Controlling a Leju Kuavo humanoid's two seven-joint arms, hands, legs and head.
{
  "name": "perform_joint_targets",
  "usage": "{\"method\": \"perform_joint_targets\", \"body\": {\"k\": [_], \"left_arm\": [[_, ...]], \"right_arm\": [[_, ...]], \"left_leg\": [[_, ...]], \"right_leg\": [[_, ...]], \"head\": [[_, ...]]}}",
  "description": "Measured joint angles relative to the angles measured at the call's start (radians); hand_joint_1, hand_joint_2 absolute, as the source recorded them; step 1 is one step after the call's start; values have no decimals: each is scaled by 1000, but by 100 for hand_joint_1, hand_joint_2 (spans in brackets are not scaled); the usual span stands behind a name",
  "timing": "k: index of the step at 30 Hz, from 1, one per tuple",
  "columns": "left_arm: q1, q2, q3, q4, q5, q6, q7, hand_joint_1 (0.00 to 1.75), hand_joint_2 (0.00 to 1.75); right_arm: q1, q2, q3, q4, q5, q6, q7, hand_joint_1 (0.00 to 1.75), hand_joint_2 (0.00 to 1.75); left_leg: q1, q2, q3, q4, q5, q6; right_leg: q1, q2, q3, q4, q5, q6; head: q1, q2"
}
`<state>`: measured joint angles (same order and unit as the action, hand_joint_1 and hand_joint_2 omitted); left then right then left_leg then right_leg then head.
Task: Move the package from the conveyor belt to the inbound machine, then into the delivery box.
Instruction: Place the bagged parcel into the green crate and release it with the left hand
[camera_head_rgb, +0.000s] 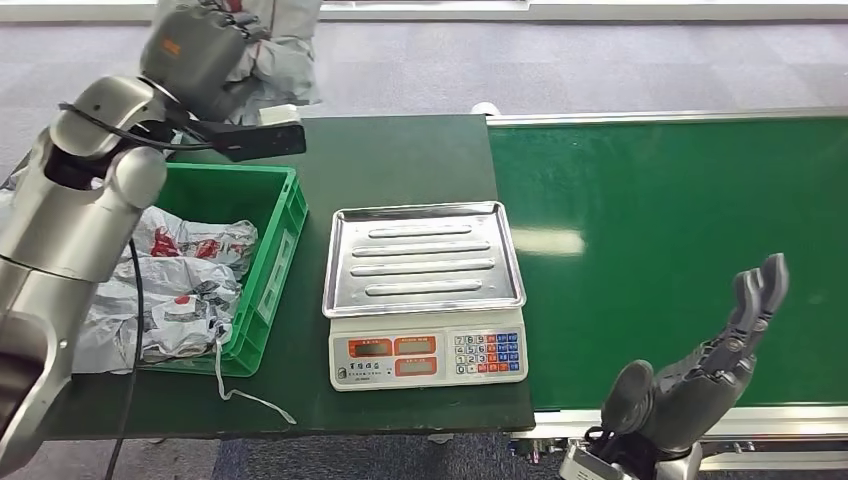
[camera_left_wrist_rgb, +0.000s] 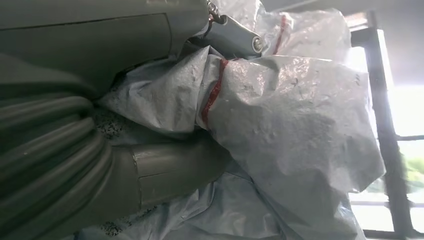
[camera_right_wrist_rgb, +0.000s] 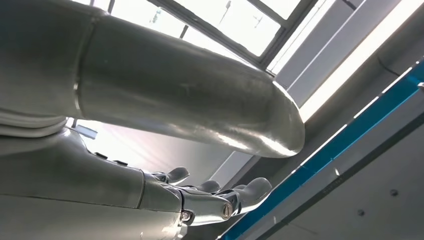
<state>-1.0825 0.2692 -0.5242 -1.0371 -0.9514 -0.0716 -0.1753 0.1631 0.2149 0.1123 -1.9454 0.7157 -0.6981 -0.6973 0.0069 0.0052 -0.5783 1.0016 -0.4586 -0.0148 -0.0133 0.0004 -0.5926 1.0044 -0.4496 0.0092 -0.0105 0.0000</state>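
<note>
Head view: left hand (camera_head_rgb: 200, 55) raised beyond box (camera_head_rgb: 285, 215), fingers wrapped round package (camera_left_wrist_rgb: 280, 125). Right hand (camera_head_rgb: 700, 370) empty, fingers spread, at belt (camera_head_rgb: 680, 230) edge, right of box. Advice: lower package over box centre before letting go; scale (camera_head_rgb: 425, 290) bare.

A crinkled grey-white plastic package (camera_left_wrist_rgb: 295, 130) with a thin red stripe sits in the dark grey left hand (camera_head_rgb: 200, 55). The rectangular plastic delivery box (camera_head_rgb: 285, 225) is bright green, holding grey-white bags with red and black print. The white scale (camera_head_rgb: 428, 355) has a ribbed silver tray, orange panels and blue, red and white keys. The conveyor belt (camera_head_rgb: 680, 240) is deep green.
</note>
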Motion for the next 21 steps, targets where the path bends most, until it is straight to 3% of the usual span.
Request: {"method": "perform_joint_targets", "body": {"k": [4, 7, 10, 15, 21], "left_arm": [[102, 119, 82, -31, -17, 30, -17, 175, 175], [242, 196, 168, -33, -16, 90, -62, 175, 175], [395, 244, 270, -38, -11, 121, -96, 175, 175], [583, 264, 392, -78, -19, 123, -84, 175, 175], [860, 199, 540, -167, -83, 148, -97, 175, 175]], "right_arm": [[35, -1, -14, -23, 7, 0, 0, 0, 0], [64, -1, -24, -44, 14, 0, 0, 0, 0], [88, -1, -30, -65, 18, 0, 0, 0, 0], [105, -1, -31, -84, 25, 0, 0, 0, 0], [121, 0, -31, -90, 37, 0, 0, 0, 0]], "left_leg": [[0, 2, 3, -2, -1, -1], [0, 6, 6, -3, -2, -4], [0, 7, 6, -2, -3, -5], [0, 6, 6, -2, -6, -5], [0, 11, 7, -2, -9, -5]], "right_leg": [[-1, 2, 2, 0, -1, -2], [-1, 6, 2, 0, -2, -3], [0, 7, 1, 0, -3, -5], [0, 5, 2, 0, -5, -5], [0, 11, 2, -1, -7, -4]], "head": [[0, 0], [0, 0], [0, 0], [0, 0], [0, 0]]}}
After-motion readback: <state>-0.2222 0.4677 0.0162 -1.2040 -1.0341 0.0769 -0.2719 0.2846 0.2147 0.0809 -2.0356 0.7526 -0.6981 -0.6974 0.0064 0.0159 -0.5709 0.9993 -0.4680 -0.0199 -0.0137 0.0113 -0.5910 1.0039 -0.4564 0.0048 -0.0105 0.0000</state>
